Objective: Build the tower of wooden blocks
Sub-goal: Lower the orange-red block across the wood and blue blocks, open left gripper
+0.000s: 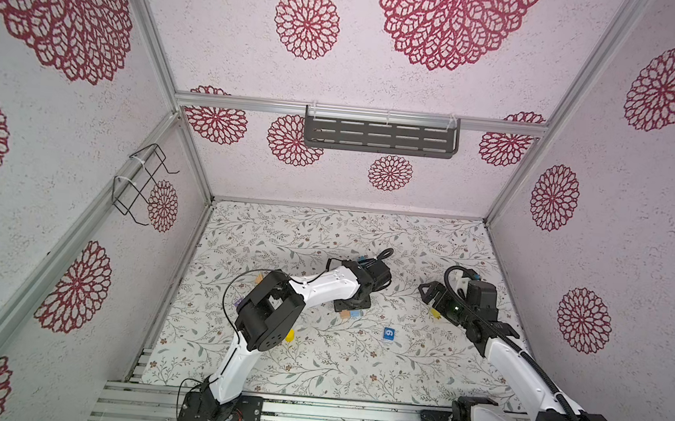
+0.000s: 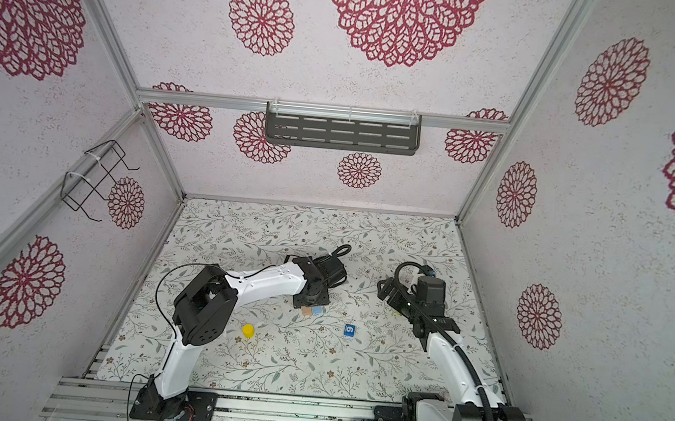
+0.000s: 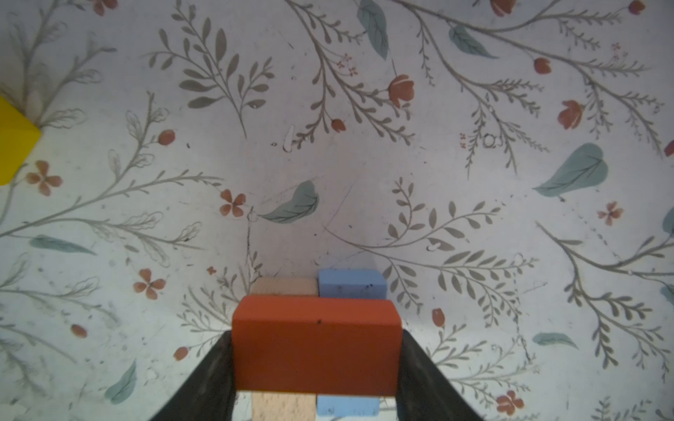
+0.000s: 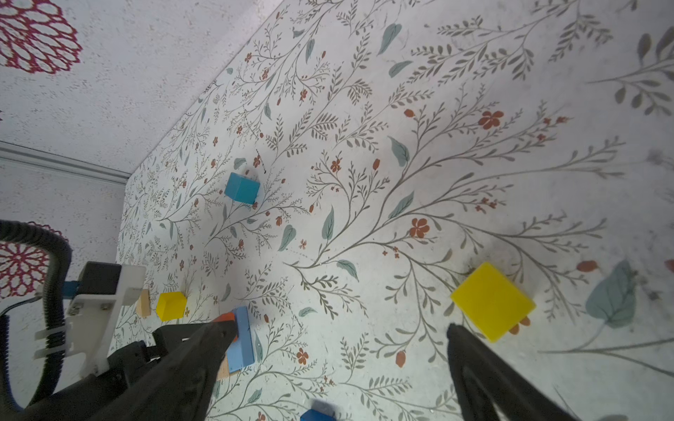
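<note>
stage: second layer, early | left gripper (image 3: 315,337) grasps orange brick (image 3: 315,350) crosswise over tan block (image 3: 284,286) and light blue block (image 3: 352,284), lower centre of left wrist view | right gripper (image 4: 341,330) spread wide, empty, near yellow cube (image 4: 492,300) | remaining: yellow block (image 2: 248,331), teal cube (image 4: 241,187) loose on surface (image 1: 366,239)

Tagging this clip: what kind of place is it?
Probably a lab robot cell: aluminium frame with patterned walls, two arms on a rail, toy blocks on a floral table.
</note>
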Robot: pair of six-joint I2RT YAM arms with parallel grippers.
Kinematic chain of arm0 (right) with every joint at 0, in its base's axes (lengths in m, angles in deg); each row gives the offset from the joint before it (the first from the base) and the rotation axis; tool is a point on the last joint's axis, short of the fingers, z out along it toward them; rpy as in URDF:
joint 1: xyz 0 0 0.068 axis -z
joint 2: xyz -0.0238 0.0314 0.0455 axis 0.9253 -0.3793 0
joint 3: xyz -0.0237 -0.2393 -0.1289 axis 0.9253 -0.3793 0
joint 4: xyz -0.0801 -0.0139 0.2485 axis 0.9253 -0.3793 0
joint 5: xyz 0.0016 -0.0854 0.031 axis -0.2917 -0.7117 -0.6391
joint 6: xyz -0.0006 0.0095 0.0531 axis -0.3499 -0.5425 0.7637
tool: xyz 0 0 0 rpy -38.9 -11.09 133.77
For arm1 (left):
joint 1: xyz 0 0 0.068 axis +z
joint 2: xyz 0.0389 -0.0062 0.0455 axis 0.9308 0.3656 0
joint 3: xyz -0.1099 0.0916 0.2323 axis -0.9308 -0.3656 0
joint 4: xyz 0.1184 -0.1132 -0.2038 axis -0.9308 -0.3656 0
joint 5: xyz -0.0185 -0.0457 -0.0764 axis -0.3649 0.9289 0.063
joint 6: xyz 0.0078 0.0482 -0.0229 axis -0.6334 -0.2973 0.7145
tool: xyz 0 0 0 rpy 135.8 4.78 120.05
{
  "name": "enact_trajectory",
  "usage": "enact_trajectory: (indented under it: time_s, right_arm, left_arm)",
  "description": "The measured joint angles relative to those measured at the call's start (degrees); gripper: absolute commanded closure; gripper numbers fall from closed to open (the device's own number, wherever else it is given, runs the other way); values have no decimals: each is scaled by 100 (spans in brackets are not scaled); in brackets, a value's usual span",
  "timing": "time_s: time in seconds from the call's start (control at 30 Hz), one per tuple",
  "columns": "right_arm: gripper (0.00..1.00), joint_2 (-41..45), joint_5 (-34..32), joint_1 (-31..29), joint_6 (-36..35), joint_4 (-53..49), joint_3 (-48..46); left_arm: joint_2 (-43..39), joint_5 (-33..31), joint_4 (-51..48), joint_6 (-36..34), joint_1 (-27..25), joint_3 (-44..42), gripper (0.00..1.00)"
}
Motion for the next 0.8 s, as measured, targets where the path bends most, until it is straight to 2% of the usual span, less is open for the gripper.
enact_trajectory:
  time_s: [0.57, 0.8]
  right_arm:
    - [1, -72, 125, 0, 2, 136, -2]
    - [1, -72, 151, 0, 2, 146, -2]
  left_arm:
    - [0, -24, 4, 2, -155, -2, 46]
    - [0, -50, 4, 4, -190, -13, 43]
